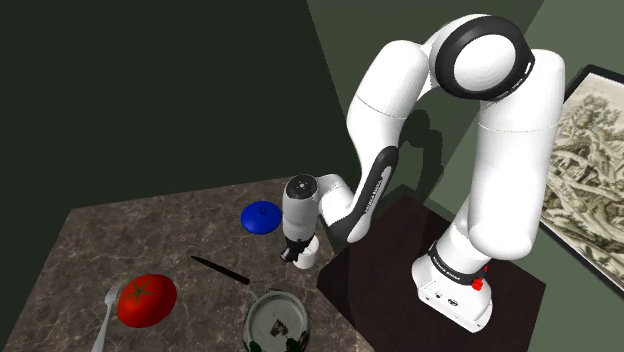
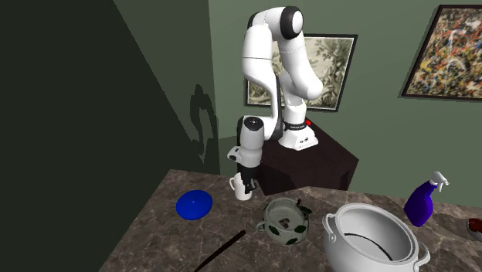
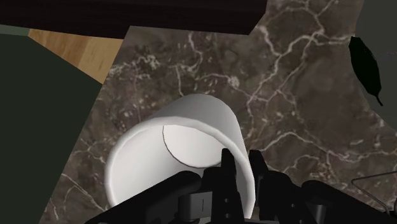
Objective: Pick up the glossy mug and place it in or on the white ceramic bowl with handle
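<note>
The mug (image 3: 172, 146) is plain white with a smooth sheen and a thin round wall. It lies low in the wrist view with its mouth open toward the camera. The tool (image 3: 240, 164) is clamped on its rim, one black finger (image 3: 225, 167) inside the wall and the other outside.

The shoulder view puts the mug (image 1: 307, 253) at centre frame, at the edge of the bench (image 1: 120, 235) beside the dark stand (image 1: 400, 270). There it is partly hidden by the tool (image 1: 296, 250) (whether its base touches the stone I cannot tell). The bench is dark brown marble with pale veins. The wrist view adds a strip of wooden floor (image 3: 76, 54) at upper left.

The second exterior view shows the white bowl (image 2: 344, 247) at lower right, deep and pot-like with loop handles, well apart from the mug (image 2: 240, 193). Between them stands a pale spotted bowl (image 2: 284, 220). A flat blue disc (image 2: 194, 204) lies left of centre and a blue spray bottle (image 2: 423, 202) stands at far right.

The shoulder view's lower left holds a red tomato (image 1: 147, 299), a grey fork (image 1: 108, 315) and a dark knife (image 1: 220, 269). Lettering on the arm (image 1: 372, 185) is too small to read.
</note>
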### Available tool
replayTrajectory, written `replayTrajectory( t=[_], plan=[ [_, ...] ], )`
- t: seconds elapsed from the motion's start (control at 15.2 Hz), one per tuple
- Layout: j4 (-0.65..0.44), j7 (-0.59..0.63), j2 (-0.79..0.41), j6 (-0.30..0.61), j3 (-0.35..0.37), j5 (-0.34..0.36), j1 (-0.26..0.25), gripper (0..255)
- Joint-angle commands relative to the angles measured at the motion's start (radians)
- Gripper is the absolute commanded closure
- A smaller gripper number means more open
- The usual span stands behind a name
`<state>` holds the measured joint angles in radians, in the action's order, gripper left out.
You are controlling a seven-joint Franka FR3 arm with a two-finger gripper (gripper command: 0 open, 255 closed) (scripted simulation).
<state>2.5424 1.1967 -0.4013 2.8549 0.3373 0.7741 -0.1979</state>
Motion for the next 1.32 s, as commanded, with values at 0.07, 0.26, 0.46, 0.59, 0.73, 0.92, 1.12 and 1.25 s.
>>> replayTrajectory(
  t=[0.07,0.26,0.46,0.59,0.73,0.92,1.12,1.25],
  plan=[
    [0.0,0.0,0.0,0.0,0.0,0.0,0.0,255],
    [0.021,-0.054,0.05,-0.027,0.056,-0.066,0.044,255],
    [0.041,-0.113,0.1,-0.053,0.113,-0.139,0.087,255],
    [0.052,-0.154,0.135,-0.071,0.151,-0.192,0.115,255],
    [0.063,-0.198,0.17,-0.09,0.189,-0.249,0.142,255],
    [0.076,-0.267,0.225,-0.118,0.243,-0.341,0.178,255],
    [0.086,-0.34,0.283,-0.149,0.289,-0.439,0.204,255],
    [0.09,-0.389,0.322,-0.171,0.312,-0.505,0.216,255]
  ],
)
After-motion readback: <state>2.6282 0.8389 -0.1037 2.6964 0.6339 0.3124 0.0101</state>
